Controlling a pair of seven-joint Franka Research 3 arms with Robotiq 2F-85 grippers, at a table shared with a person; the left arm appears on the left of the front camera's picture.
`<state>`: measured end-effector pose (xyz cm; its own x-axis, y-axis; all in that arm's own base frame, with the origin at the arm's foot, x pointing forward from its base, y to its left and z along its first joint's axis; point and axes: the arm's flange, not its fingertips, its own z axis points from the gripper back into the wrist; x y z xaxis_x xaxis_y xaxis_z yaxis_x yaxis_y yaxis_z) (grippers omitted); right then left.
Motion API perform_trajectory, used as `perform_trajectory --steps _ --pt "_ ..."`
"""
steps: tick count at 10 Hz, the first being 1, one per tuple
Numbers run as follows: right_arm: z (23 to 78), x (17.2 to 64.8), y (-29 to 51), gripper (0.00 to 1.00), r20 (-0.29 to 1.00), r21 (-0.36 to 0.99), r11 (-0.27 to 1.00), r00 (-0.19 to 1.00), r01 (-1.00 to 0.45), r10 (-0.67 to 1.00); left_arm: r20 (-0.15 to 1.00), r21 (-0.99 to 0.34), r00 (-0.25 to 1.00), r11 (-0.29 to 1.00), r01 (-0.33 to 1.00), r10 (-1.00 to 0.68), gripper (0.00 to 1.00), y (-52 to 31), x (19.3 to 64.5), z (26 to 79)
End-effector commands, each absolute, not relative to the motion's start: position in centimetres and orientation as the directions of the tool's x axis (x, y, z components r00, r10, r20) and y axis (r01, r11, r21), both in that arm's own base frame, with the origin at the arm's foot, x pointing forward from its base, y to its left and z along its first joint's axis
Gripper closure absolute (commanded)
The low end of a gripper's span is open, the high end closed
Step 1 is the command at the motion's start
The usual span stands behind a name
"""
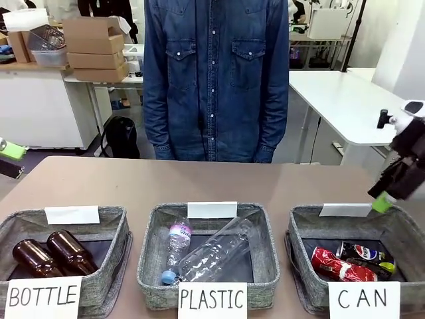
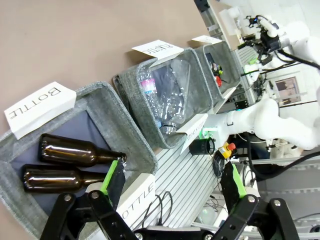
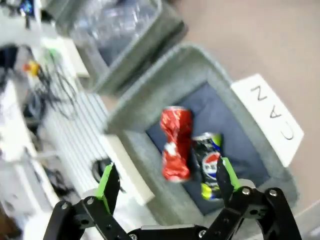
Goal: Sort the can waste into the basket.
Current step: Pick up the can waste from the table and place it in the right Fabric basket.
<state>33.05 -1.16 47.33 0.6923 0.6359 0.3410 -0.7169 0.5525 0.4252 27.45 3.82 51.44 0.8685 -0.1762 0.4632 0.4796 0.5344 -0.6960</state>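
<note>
Both drink cans lie inside the square grey woven-fabric basket [image 1: 398,229] signed "CAN", at the near right of the brown table [image 1: 199,179]. The dented red metal can [image 1: 334,264] lies to the left, and the dark blue-black can with the Pepsi logo [image 1: 365,255] sits just beside it on the right, apparently touching it — both on the basket's dark lining.

The right gripper [image 1: 393,191] hangs above the far right rim of that basket, clear of the cans. In the right wrist view its green-padded fingers [image 3: 106,181] stand wide apart with nothing between them [image 3: 167,182], and the red can [image 3: 176,142] and the Pepsi can [image 3: 209,162] lie below, between the fingers' lines.

The left gripper [image 1: 10,158] shows at the far left edge of the table. In the left wrist view it [image 2: 172,181] is spread open and empty over the near edge of the grey basket signed "BOTTLE" [image 2: 107,102], which holds two brown glass bottles [image 2: 70,150].

The middle grey basket signed "PLASTIC" [image 1: 153,232] holds clear plastic bottles [image 1: 209,256]. A person in a blue denim shirt [image 1: 216,73] stands at the far side.
</note>
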Motion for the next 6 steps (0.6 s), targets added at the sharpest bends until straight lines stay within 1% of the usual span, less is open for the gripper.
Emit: perform_trajectory --steps 1,2,3,4,5,6 --pt "50.2 34.4 -1.1 0.0 0.36 0.8 0.54 0.929 -0.263 -0.08 0.456 -0.701 0.873 0.535 0.471 -0.172 0.0 3.8 27.2 51.3" --pt "50.8 35.5 -2.1 0.0 0.287 0.881 0.445 0.931 -0.164 -0.224 0.456 -0.701 0.873 0.535 0.471 -0.172 0.0 3.8 27.2 51.3" --pt "51.1 36.2 -3.0 0.0 0.237 0.915 0.389 0.927 -0.112 -0.29 0.456 -0.701 0.873 0.535 0.471 -0.172 0.0 3.8 27.2 51.3" --pt "51.0 36.5 -3.3 0.0 0.221 0.917 0.392 0.916 -0.078 -0.335 0.456 -0.701 0.873 0.535 0.471 -0.172 0.0 3.8 27.2 51.3" --pt "50.7 35.3 -2.5 0.0 0.3 0.706 0.586 0.918 -0.397 0.26 0.456 -0.701 0.873 0.535 0.471 -0.172 0.0 3.8 27.2 51.3" --pt "50.7 35.3 -2.5 0.0 0.3 0.706 0.586 0.918 -0.397 0.26 0.456 -0.701 0.873 0.535 0.471 -0.172 0.0 3.8 27.2 51.3"
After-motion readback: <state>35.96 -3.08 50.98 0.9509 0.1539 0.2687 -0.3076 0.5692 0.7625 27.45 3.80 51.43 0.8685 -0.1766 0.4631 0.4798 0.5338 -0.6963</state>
